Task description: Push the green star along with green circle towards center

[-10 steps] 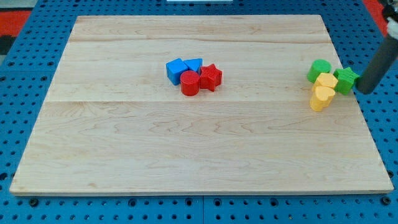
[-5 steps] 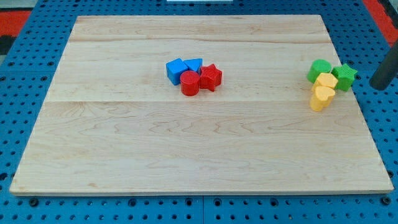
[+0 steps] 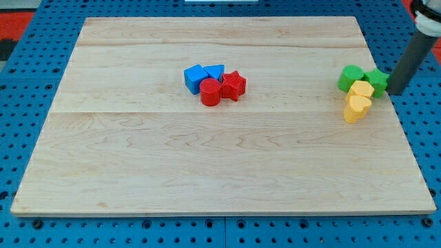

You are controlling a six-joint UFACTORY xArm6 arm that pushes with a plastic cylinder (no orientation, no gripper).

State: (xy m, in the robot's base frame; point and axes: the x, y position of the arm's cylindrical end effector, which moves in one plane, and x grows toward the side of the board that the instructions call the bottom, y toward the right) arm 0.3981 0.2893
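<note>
The green star sits near the board's right edge, with the green circle just to its left. The dark rod comes down from the view's top right, and my tip touches the green star's right side. A yellow block sits just below the two green blocks, touching them, and a second yellow block lies below that one.
Near the board's middle is a cluster: a blue cube, a blue triangle, a red cylinder and a red star. The wooden board lies on a blue pegboard.
My tip swung out to the right off the board, then came back left against the green star. The green star and green circle have shifted slightly left and up.
</note>
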